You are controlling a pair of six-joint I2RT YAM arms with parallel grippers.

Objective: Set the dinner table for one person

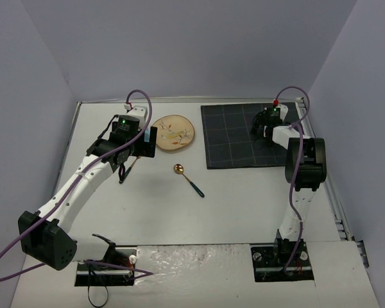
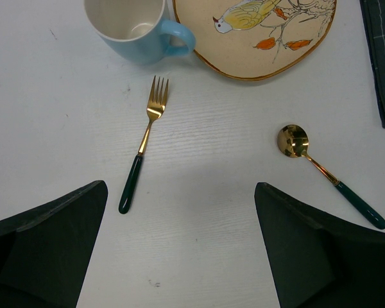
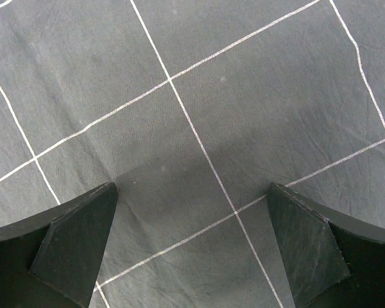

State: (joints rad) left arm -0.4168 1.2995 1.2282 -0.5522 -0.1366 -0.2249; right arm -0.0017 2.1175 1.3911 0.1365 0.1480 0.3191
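The white dinner table (image 1: 231, 205) carries a cream plate with a bird picture (image 1: 173, 133), a gold spoon with a dark green handle (image 1: 188, 179) and a matching fork (image 1: 127, 172), partly under my left arm. My left gripper (image 1: 145, 142) hovers open and empty just left of the plate. The left wrist view shows the gripper (image 2: 179, 237) above bare table, with the fork (image 2: 144, 144), a light blue mug (image 2: 136, 25), the plate (image 2: 256, 35) and the spoon (image 2: 327, 173) ahead. My right gripper (image 1: 265, 127) is open and empty, low over the dark checked mat (image 1: 234, 138); the right wrist view shows the gripper (image 3: 192, 244) and the mat (image 3: 192, 96).
Grey walls close the table in at the back and both sides. Metal rails run along the table's right edge (image 1: 337, 205). The arm bases stand at the near edge (image 1: 282, 260). A corner of the mat shows in the left wrist view (image 2: 384, 64).
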